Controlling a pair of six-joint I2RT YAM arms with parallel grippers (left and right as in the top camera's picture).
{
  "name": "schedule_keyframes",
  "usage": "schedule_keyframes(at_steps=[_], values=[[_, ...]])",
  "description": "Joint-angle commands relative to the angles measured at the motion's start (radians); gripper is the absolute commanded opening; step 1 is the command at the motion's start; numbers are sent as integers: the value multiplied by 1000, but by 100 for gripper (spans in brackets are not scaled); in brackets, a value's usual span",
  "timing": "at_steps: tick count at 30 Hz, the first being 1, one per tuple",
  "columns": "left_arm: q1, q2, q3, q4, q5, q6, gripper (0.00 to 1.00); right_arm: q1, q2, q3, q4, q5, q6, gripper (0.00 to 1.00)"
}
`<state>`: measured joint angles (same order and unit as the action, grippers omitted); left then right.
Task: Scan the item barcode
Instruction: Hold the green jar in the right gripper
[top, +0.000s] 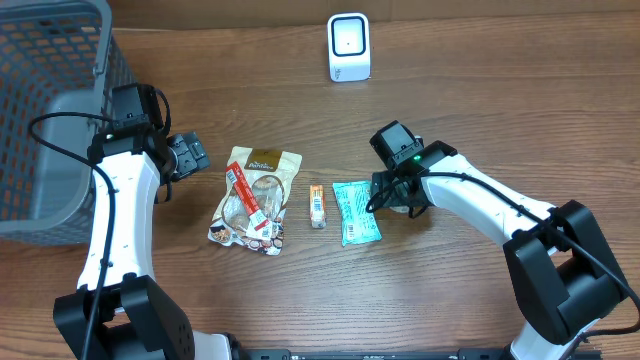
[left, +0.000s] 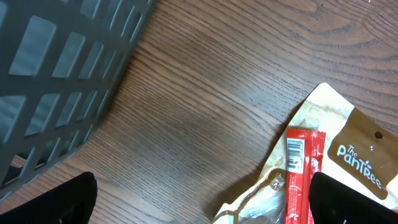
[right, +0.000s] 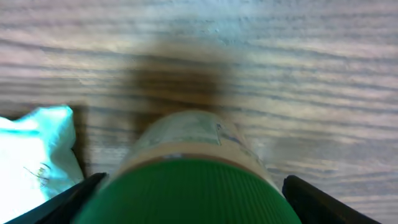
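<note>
Only the right wrist view reveals the green-capped bottle, on the desk right of its middle, beside a teal packet, between the right jaws; gripped or not, I cannot tell. Left jaws gape wide.

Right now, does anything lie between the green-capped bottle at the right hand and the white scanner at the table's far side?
Nothing visible does. The green-capped bottle sits at the right hand, and only bare table lies from there to the white scanner.
</note>
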<state>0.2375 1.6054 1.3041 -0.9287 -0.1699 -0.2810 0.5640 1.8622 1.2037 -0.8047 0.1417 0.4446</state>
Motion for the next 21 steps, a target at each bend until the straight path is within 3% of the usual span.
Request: schedule_keyframes(at_steps=[1,21], values=[[-2,-8,6,-2,-13,11,100,-5,2,15,-17,14,4,90],[-2,-8,6,-2,-13,11,100,-4,2,26,22,-8,7,89]])
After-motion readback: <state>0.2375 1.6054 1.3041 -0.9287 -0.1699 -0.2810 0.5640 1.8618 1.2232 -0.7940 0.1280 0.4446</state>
